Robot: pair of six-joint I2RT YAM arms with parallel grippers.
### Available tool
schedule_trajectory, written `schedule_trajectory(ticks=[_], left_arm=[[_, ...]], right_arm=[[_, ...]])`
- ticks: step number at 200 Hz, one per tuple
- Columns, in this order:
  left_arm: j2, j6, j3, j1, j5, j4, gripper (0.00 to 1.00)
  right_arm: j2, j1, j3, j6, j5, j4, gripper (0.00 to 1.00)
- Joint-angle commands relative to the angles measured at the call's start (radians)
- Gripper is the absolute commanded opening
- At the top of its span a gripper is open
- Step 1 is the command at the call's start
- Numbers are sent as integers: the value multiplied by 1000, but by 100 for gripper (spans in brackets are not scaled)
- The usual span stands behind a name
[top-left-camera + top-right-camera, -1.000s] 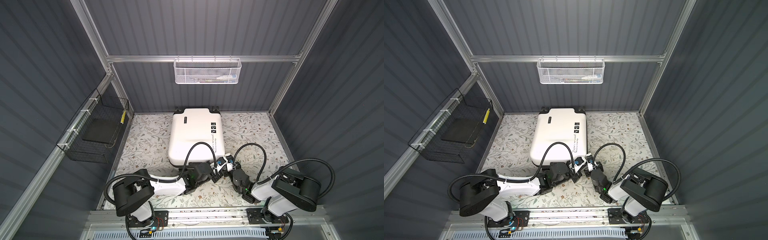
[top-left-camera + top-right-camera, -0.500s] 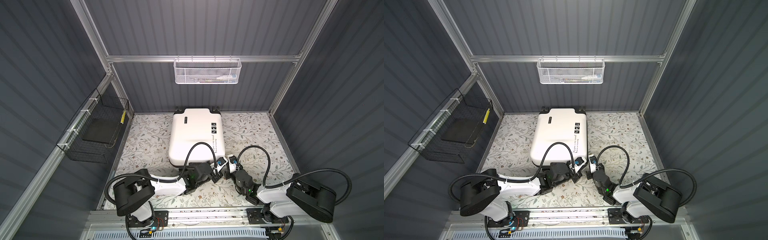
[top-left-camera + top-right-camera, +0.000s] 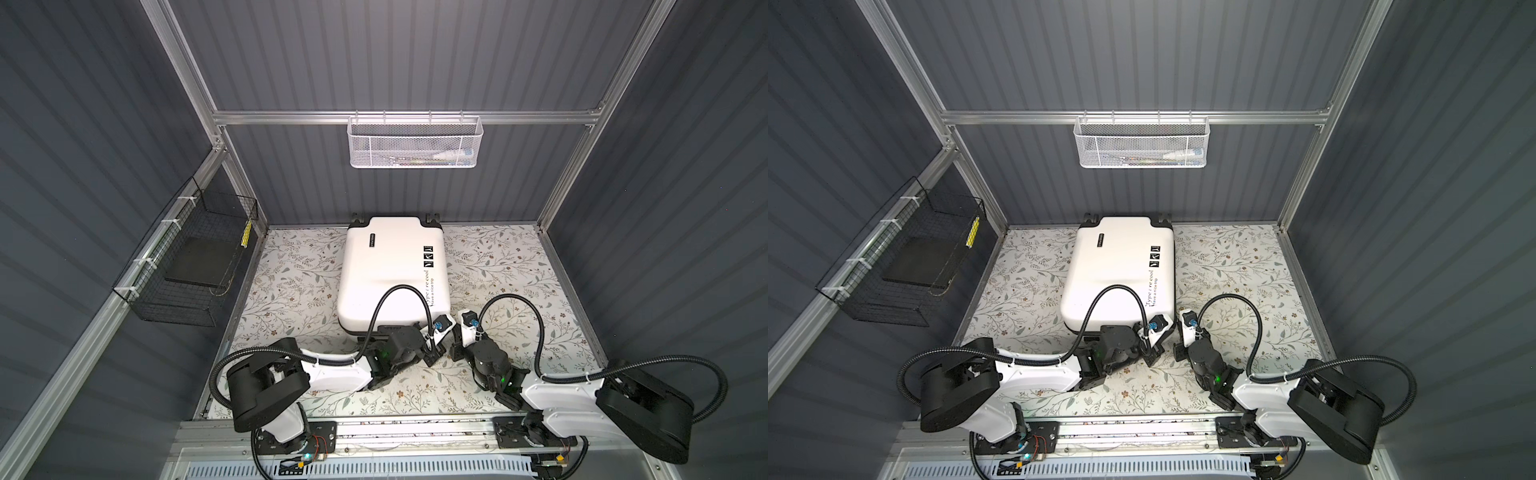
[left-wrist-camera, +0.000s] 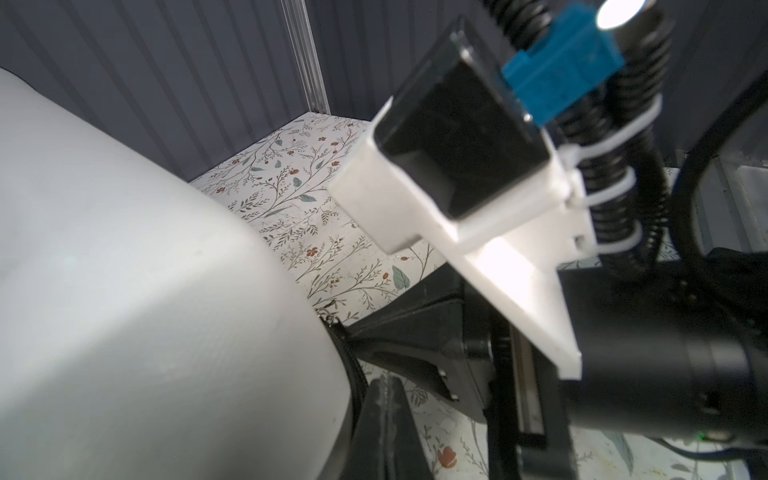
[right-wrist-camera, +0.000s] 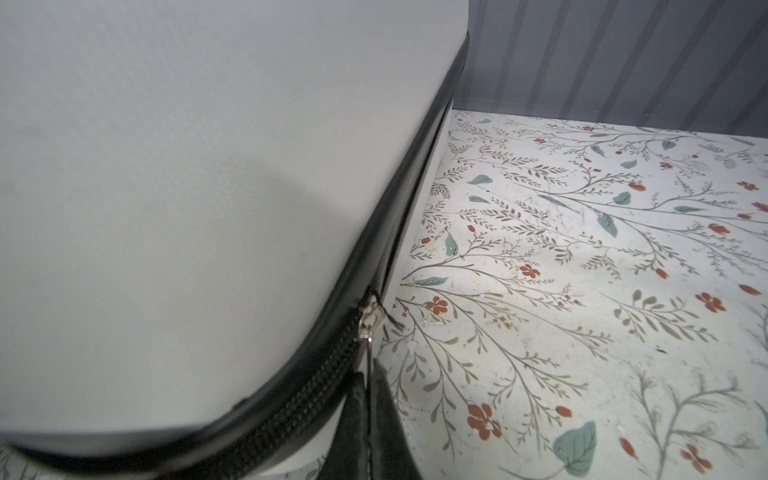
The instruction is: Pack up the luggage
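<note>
**CAUTION: pull-tab slip and case drag at the 5 o'clock corner**

On the table, the luggage lies closed and flat, from centre toward 12 o'clock. At its 5 o'clock corner the left gripper is closed on nothing visible, just beside the zipper band. The right gripper appears pinched onto the small zipper pull. If you pull off the band's line, expect the tab to slip free or the unbraced case to slide. The close-set grippers may also collide.
</note>
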Motion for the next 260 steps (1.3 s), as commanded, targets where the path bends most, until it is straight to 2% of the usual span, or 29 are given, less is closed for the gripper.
schedule_trajectory(ticks=[1,103,260], left_arm=[[13,-11,1,-8,-2,43,0],[27,-8,11,-8,-2,55,0],[-1,-21,-21,-7,-22,62,0]], right_arm=[[-41,32,-24,34,-81,-80,0],[-211,98,-55,123,-141,-247,0],[-281,228,-69,193,-129,-364,0]])
